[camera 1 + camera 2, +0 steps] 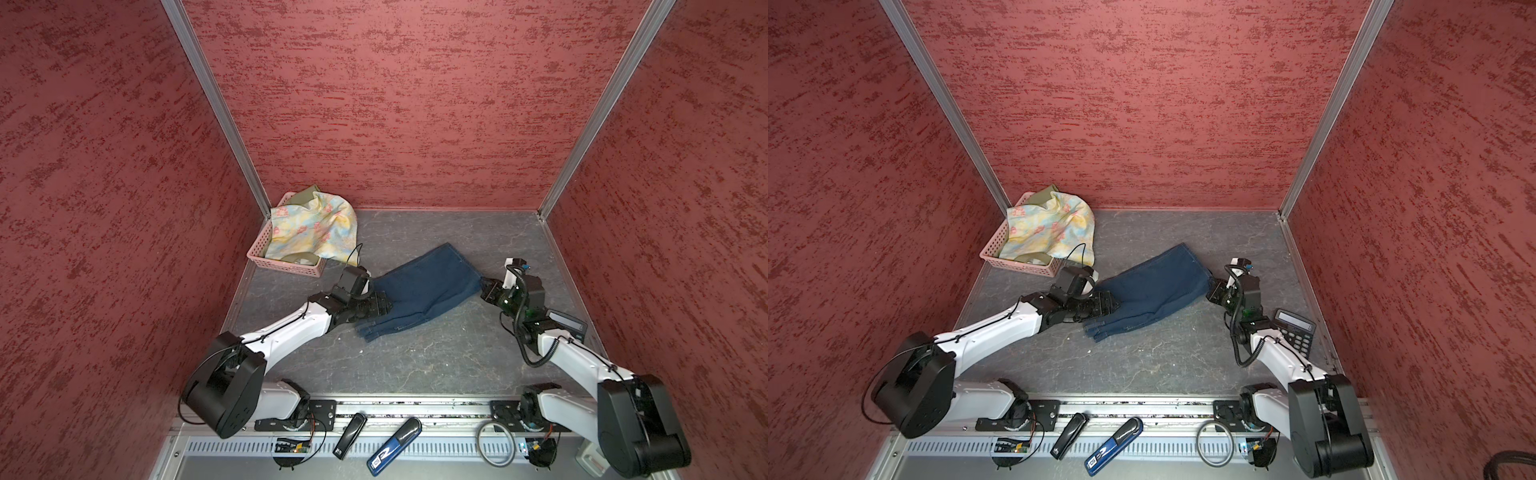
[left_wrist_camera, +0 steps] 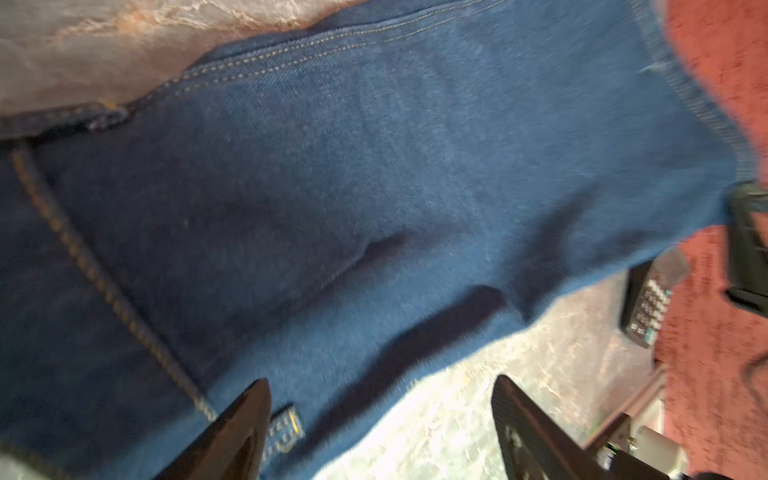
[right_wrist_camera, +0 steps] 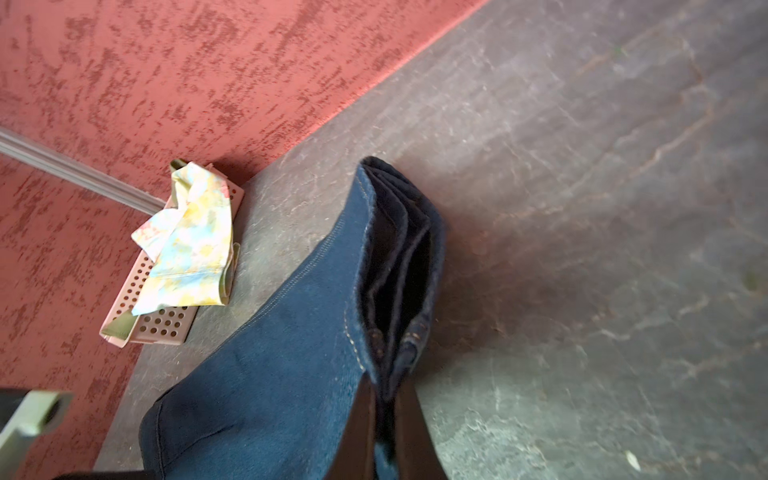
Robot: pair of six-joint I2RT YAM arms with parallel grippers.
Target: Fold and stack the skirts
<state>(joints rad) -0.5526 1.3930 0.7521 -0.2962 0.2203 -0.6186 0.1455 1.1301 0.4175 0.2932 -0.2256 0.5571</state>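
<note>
Mostly flat: dark blue denim skirt (image 1: 424, 289), tan stitching, few creases.

Denim skirt (image 1: 428, 286): dark blue woven cloth, matt, fine twill grain, tan thread in raised seams.
Floral skirt (image 1: 311, 228): thin soft cloth, matt, printed, crumpled.
Olive skirt (image 1: 306, 194): plain matt cloth, only edges showing.
Basket (image 1: 286, 266), left of centre in both top views: pink plastic, smooth, perforated.
Table (image 1: 415, 361): grey, stone-like veining, matt, scuffed.
Walls (image 1: 374, 104): red, rough mottled texture.
Corner posts (image 1: 215, 104): bare metal, brushed, dull sheen.
Arm shells (image 1: 291, 328): smooth white plastic, slight gloss; joints black, matt.
</note>
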